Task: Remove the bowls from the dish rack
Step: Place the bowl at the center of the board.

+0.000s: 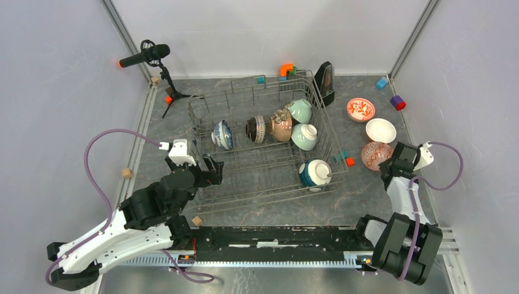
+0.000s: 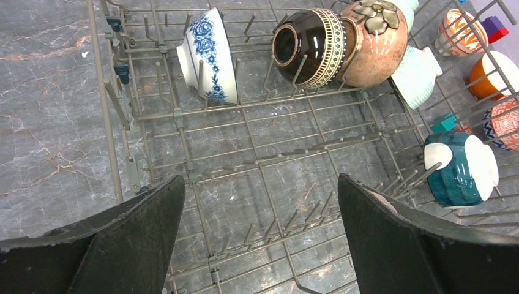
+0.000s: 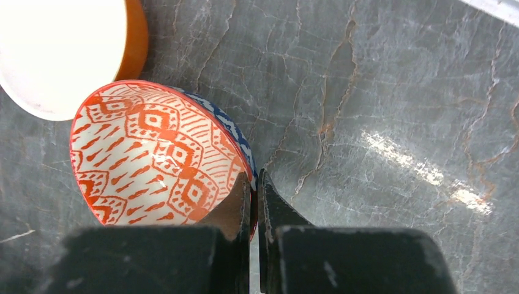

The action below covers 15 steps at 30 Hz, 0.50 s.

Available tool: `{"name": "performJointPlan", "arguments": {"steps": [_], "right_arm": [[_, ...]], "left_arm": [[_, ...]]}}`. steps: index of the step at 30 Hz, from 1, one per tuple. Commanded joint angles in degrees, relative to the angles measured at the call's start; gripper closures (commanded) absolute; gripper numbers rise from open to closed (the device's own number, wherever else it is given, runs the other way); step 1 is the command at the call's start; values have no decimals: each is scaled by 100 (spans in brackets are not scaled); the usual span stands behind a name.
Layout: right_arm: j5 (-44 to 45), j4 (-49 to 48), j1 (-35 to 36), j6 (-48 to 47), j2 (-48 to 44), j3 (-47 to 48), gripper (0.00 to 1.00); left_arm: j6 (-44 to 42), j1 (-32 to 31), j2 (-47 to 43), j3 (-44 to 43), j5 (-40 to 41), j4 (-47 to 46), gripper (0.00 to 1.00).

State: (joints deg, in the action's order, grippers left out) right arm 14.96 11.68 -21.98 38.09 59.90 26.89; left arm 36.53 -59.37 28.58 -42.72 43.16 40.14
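At the near left, left arm angled up from its base toward the dish rack (image 1: 257, 168), with the left gripper (image 1: 213, 171) over the rack's near-left corner, jaws spread wide and nothing between them. At the near right, right arm folded upward, the right gripper (image 3: 254, 180) clenched on the rim of the red-lattice bowl (image 3: 153, 159) — one finger inside, one outside — on the tabletop just right of the rack. Inside the rack, six bowls on their sides among the tines. Nearest, teal bowl with white base (image 1: 315, 173) at the near-right corner. Farther back, in a row from left to right: blue-white bowl (image 1: 222, 135), then dark striped bowl (image 1: 256, 129) touching tan bowl (image 1: 281, 125). At the row's right end, two mint green bowls, one nearer (image 1: 304, 137) and one farther (image 1: 299, 111). Outside the rack, beyond the gripped bowl, white bowl (image 1: 380, 130) just beside it, then red-floral bowl (image 1: 360, 109) — both upright. Underneath, grey marbled tabletop (image 1: 367, 202) with small coloured blocks (image 1: 398, 102) scattered around the rack. At the far left, microphone (image 1: 147, 55) on a small tripod. Pale walls (image 1: 263, 30) on three sides.
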Motion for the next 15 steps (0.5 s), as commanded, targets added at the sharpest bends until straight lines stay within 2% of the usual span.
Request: {"name": "performJointPlan", "arguments": {"steps": [1,10,12,13,15], "right_arm": [[-685,-385,-337,674,-3,-99,100],[-1141,-534,-576,1023,75,-370,99],[-1145,-519,-580,1001,63,-371,87],[-1147,-502,-577,983,49,-377,77],[-1143,-421,-580,958,24,-332,63]], "left_arm": [[108,-26,-7,-61,-7,-201,0],[113,-30,-14,-57,23,-192,0],[109,-25,-19,-54,23,-196,0],[117,-29,-19,-53,20,-195,0],[117,-29,-9,-52,10,-197,0]]}}
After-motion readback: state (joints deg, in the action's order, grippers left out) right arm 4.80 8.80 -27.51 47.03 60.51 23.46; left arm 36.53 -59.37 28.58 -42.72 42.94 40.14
